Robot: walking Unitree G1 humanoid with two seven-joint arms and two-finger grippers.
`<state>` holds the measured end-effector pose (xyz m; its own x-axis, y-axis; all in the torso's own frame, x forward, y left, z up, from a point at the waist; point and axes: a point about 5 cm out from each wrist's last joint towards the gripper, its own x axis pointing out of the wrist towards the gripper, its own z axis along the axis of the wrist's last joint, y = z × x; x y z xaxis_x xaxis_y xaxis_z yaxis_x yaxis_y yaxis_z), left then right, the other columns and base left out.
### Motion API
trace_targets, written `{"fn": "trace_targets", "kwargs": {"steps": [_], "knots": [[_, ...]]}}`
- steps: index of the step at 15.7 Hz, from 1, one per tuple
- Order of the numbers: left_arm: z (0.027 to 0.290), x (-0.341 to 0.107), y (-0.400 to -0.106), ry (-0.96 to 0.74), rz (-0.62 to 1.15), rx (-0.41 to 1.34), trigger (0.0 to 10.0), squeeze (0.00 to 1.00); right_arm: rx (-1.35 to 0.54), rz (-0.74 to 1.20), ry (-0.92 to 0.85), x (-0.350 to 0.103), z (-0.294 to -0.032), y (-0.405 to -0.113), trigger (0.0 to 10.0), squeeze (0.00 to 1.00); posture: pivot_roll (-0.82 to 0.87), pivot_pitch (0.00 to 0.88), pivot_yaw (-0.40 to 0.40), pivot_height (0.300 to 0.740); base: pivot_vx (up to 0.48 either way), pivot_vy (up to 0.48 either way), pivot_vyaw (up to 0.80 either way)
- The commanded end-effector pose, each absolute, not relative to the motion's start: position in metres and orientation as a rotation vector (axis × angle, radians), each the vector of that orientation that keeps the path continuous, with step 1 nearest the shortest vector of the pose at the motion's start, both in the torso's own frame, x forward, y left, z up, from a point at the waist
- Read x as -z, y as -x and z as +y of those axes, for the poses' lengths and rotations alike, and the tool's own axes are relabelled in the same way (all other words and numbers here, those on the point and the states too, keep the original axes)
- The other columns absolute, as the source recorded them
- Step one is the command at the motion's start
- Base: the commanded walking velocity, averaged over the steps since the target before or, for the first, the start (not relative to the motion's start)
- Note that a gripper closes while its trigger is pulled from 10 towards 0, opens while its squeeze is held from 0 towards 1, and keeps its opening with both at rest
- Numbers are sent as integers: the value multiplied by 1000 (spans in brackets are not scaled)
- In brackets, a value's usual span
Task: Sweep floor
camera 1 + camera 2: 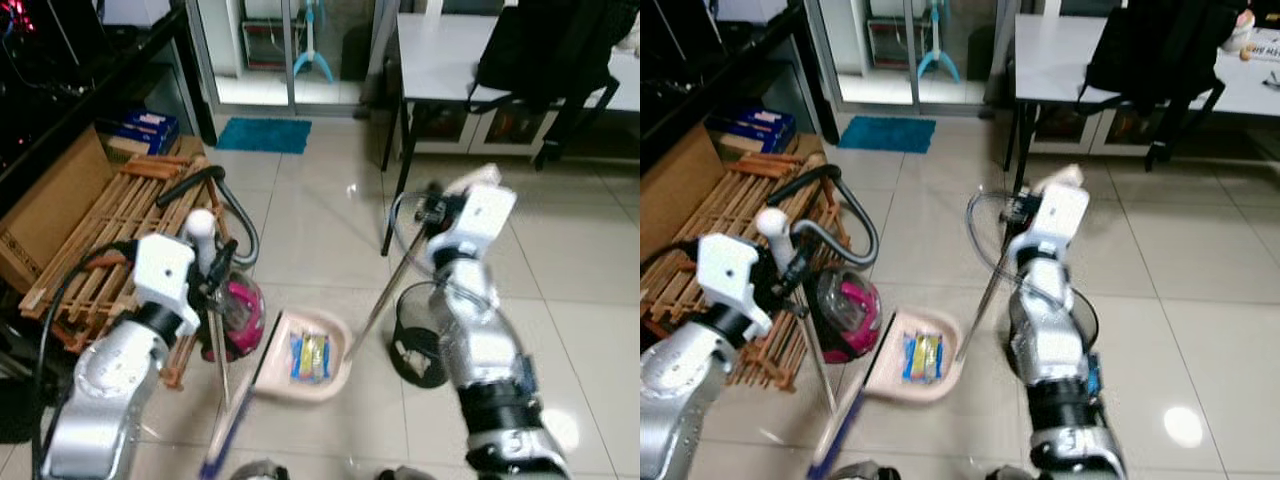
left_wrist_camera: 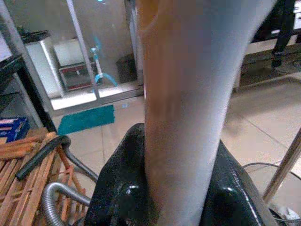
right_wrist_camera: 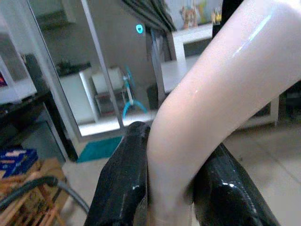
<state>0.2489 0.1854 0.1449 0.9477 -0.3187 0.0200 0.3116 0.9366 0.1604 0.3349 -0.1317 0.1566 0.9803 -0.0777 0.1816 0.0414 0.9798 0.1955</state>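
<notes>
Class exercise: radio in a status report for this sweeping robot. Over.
Left gripper shut on broom handle. Right gripper shut on dustpan handle. Dustpan on floor, wrappers inside. Vacuum cleaner close beside.

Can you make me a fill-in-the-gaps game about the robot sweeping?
1. The yellow and blue wrappers lie inside the pale pink ____.
2. The black mesh wastebasket stands beside the robot's ____ arm.
3. The pink and black vacuum cleaner sits next to the slatted ____ rack.
4. The left gripper has its jaws shut on a grey ____.

Missing words: dustpan; right; wooden; handle
</notes>
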Motion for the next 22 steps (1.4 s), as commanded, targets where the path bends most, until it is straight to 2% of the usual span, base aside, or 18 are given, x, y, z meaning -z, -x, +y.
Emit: {"fn": "trace_targets", "kwargs": {"steps": [1,6,9,14,22], "knots": [[184,-150,-252,-180,-82,291,10000,0,40,-257,-199,-180,-132,-338,10000,0,-23,0,40,740,0,0,0],[180,-151,-257,-146,-92,233,10000,0,60,-314,-199,-221,-150,-341,10000,0,-29,0,43,740,0,0,0],[175,-148,-259,-189,-91,226,10000,0,52,-349,-180,-248,-154,-341,10000,0,-34,0,49,740,0,0,0],[170,-147,-262,-198,-89,220,10000,0,22,-361,-192,-280,-152,-338,10000,0,-38,0,42,740,0,-444,0],[164,-147,-265,-192,-100,220,10000,0,57,-354,-199,-289,-161,-335,10000,0,-42,0,39,740,0,-416,0]]}}
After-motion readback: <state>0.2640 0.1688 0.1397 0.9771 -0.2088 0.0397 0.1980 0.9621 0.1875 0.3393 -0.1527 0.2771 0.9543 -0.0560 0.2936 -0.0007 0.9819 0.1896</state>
